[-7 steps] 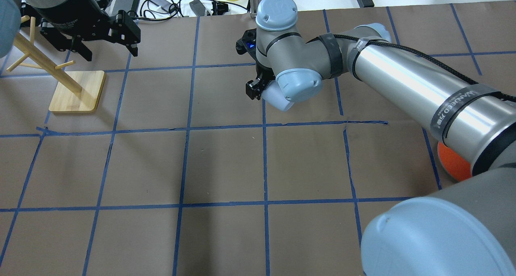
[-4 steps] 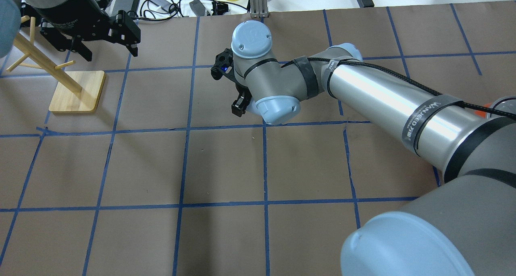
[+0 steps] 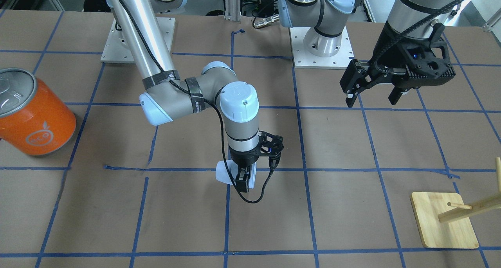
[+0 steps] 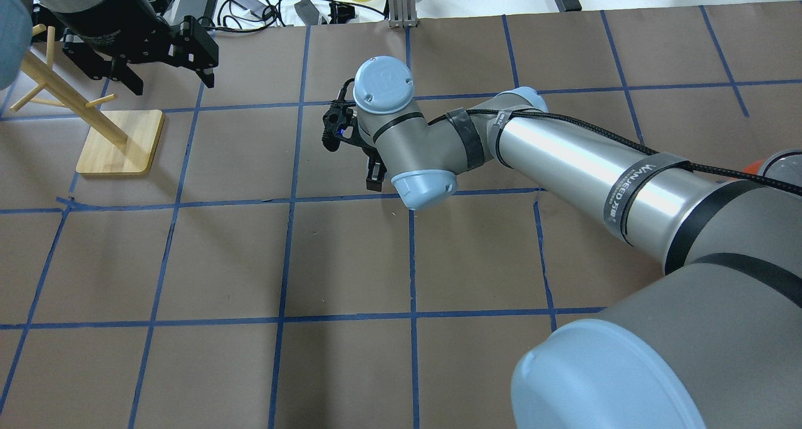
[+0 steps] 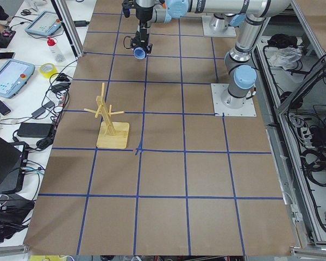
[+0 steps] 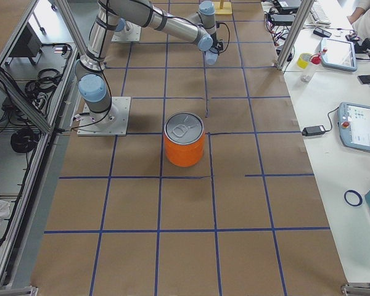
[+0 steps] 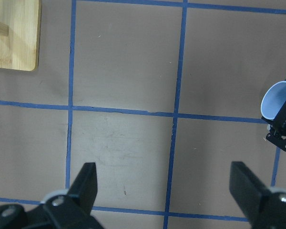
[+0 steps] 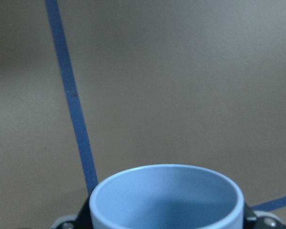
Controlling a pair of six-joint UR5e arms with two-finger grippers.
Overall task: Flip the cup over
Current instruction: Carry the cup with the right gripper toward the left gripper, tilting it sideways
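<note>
The right hand (image 3: 243, 182), clenched on the cup (image 3: 222, 174), has carried it nearer the robot and to its left. The left hand (image 3: 371, 100) hangs released, unmoved.

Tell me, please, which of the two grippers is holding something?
The right gripper: it is shut on the pale blue cup, near the middle of the table. The left gripper hangs open with nothing between its fingers.

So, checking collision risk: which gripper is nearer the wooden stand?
Left. The left gripper hangs open near the wooden stand; the right gripper holds the cup mid-table, farther off.
</note>
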